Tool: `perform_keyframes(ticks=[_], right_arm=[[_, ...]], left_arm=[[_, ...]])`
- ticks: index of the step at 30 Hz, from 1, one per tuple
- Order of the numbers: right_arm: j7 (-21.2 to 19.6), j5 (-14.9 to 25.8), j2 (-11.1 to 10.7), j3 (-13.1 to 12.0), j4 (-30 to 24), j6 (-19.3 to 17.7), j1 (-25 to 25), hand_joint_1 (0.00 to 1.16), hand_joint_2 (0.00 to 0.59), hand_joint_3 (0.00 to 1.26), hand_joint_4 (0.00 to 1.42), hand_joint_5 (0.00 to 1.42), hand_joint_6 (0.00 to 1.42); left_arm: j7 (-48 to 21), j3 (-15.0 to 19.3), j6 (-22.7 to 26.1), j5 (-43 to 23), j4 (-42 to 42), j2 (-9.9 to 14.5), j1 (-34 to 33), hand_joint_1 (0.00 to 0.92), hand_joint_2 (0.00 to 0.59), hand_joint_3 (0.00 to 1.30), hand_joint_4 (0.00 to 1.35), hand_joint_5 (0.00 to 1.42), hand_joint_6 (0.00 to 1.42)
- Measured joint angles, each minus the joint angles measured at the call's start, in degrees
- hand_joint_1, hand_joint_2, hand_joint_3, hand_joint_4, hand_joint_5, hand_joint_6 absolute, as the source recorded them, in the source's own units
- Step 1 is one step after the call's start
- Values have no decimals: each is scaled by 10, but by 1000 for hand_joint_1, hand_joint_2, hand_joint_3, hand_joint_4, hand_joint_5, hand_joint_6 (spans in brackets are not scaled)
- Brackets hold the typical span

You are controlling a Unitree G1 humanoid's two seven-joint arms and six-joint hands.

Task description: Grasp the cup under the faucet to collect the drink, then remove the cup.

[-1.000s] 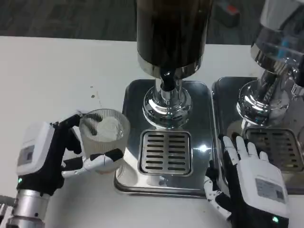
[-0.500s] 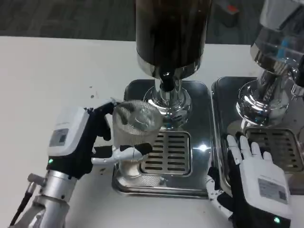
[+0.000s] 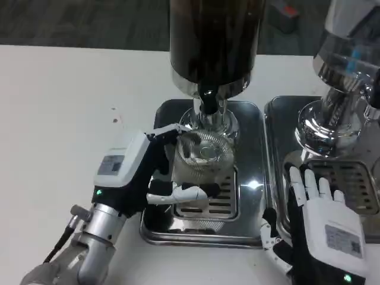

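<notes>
white table [image 3: 53,119], left robot hand [image 3: 139,175] w/ clear cup [image 3: 203,163] under faucet [image 3: 208,98]

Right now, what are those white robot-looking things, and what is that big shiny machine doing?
You are looking down from a camera on the robot's head. The white things are its hands. The left hand holds a clear ribbed cup over the slotted drip grille, just below the faucet of a drink dispenser full of dark drink. The right hand rests open, holding nothing, at the edge of a second dispenser's tray. Everything stands on a white table. Whether drink is flowing yet, I cannot tell.
</notes>
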Motion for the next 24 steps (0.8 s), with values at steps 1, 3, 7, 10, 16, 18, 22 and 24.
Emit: perform_keyframes(ticks=[1,3,7,10,16,18,22,24], right_arm=[[0,0,0,0,0,0,0,409,553,36,0,0,0],[-1,0,2,-1,0,1,0,408,553,35,0,0,0],[-5,0,8,0,0,2,2,406,554,32,0,0,0],[-5,-1,15,1,-1,3,2,405,554,28,0,0,0],[-5,-1,17,0,-1,3,3,403,554,25,0,0,0],[-5,-1,18,-1,-1,3,3,402,554,25,0,0,0],[-5,-1,18,-3,-1,3,3,401,554,24,0,0,0],[-5,-1,18,-4,-1,3,3,401,554,24,0,0,0]], left_arm=[[4,-4,1,4,0,0,-3,590,32,752,846,1002,997],[14,-11,4,6,4,-1,-6,577,30,745,839,998,983],[28,-19,7,3,21,-8,-12,520,16,719,808,970,971],[40,-27,14,3,25,-9,-14,382,29,650,728,921,888],[39,-33,22,1,37,-9,-16,91,58,495,565,714,608],[24,-41,22,2,43,-6,-16,65,50,458,534,686,573],[4,-45,22,-4,45,-6,-16,3,9,409,481,663,538],[0,-45,21,-11,45,-6,-16,0,0,362,442,640,499]])
